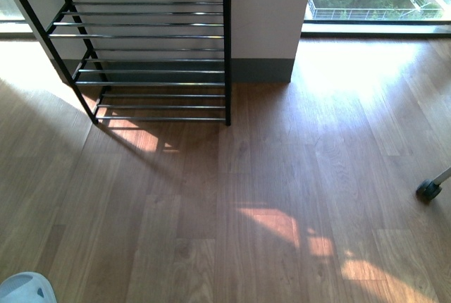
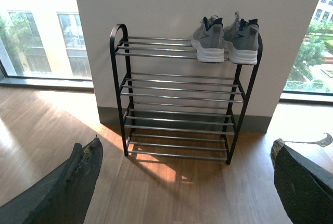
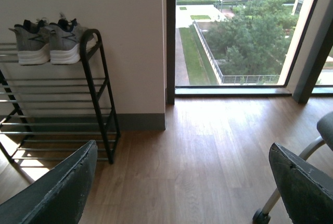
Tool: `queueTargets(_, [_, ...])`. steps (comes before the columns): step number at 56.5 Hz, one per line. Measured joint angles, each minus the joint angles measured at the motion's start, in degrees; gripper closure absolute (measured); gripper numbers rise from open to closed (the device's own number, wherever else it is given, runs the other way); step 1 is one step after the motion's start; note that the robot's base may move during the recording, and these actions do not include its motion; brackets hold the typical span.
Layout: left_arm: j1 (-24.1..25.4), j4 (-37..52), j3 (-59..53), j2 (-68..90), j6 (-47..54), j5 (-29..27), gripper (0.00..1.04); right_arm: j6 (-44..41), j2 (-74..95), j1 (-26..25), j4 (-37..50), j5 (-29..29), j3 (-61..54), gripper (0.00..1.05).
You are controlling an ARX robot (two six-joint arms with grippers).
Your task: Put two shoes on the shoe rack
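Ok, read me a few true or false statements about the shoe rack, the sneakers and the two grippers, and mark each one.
1. The grey sneakers sit side by side on the top tier of the shoe rack. True.
2. The rack's lower tiers hold more shoes. False: no shoes show on the tiers below the top one.
3. The left gripper is holding a shoe. False: its jaws stand apart with nothing between them.
4. The right gripper is open and empty. True.
5. The rack stands on carpet. False: it stands on a wooden floor.
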Motion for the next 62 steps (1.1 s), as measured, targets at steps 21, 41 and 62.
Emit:
queueTargets(21, [0.0,0.0,0.0,0.0,0.0,0.0,0.09,0.0,0.0,0.0,0.0,0.2,0.0,0.09])
queueTargets(41, [0.0,0.0,0.0,0.0,0.0,0.0,0.09,0.0,0.0,0.0,0.0,0.0,0.0,0.09])
queueTargets(62, [0.0,0.0,0.0,0.0,0.0,0.0,0.09,0.0,0.0,0.0,0.0,0.0,0.0,0.09])
